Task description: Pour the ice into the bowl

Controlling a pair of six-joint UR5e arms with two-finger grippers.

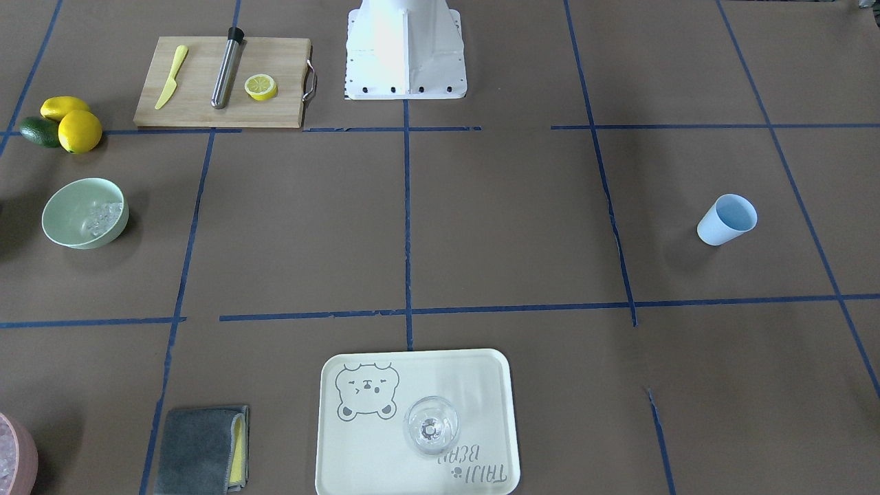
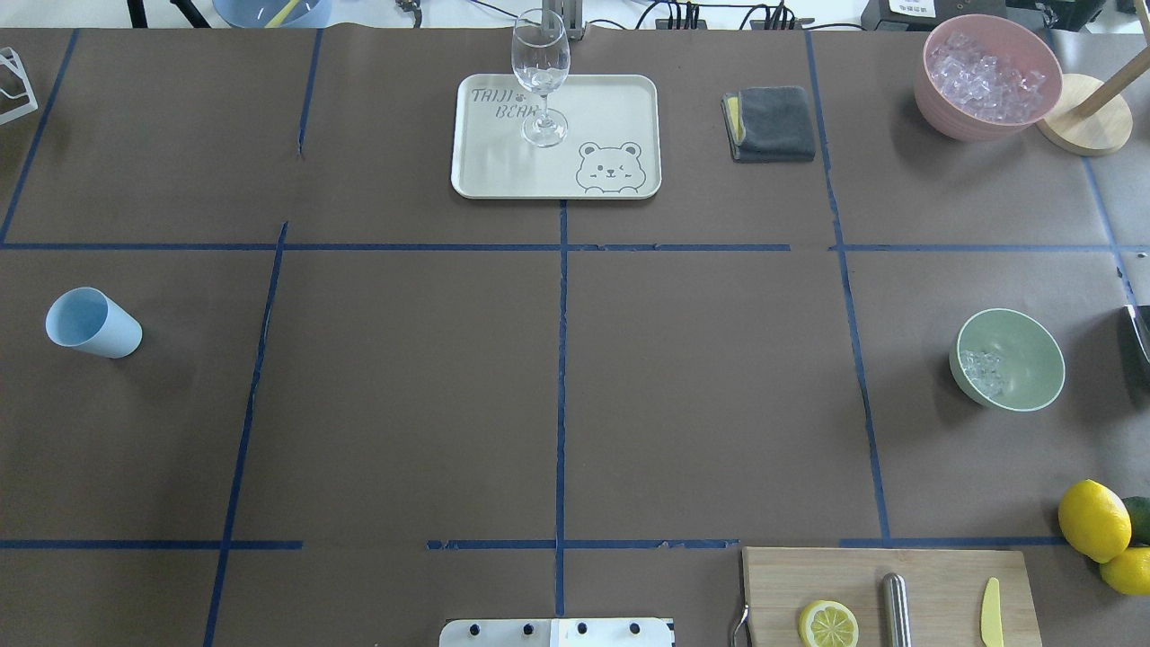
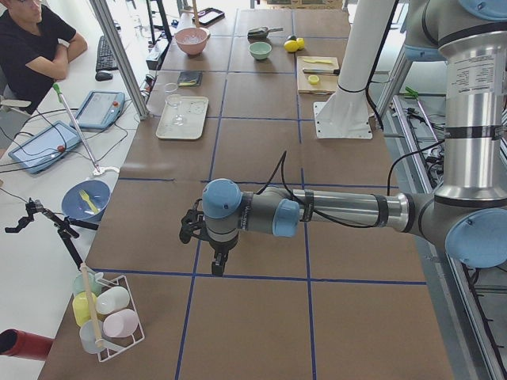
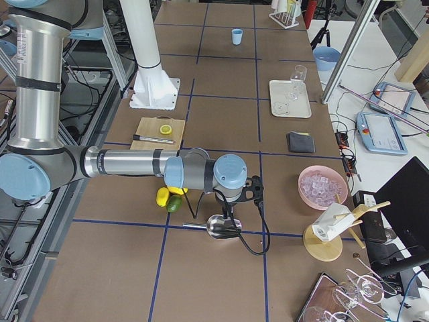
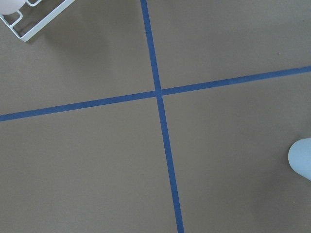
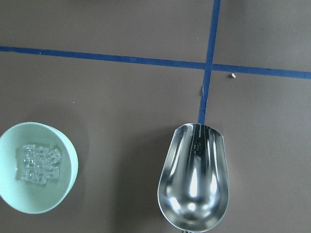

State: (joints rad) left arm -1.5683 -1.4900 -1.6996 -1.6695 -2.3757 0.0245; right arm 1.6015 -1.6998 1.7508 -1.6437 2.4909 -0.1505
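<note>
At the table's end on the robot's right, in the front-facing view: a mint-green bowl (image 1: 60, 206) standing upright, with the ice (image 1: 101, 216) already inside, heaped against one wall. No arm in sight here.

From overhead, the same: cubes in the bowl, on the side toward the table's middle. A blue cup (image 2: 92, 323) well apart at the opposite end.

From the left end: the left hand (image 3: 216, 267) hanging over bare table, far from the bowl. Released, not clenched.

From the right end: the right hand (image 4: 226, 209) hovering well above a metal scoop (image 4: 219, 226) lying on the table, handle toward the robot. Released here too. Bowl hidden behind this arm.

In the left wrist view: only tape lines, a corner of a wire rack (image 5: 29, 24) and an edge of the cup.

In the right wrist view: scoop empty, directly below, long axis up-down in the picture, mouth at the top. Bowl near it toward the lower left, not touching.

Judging so: pouring done, right arm clearly the nearer one, only a withdrawal likely to come.
</note>
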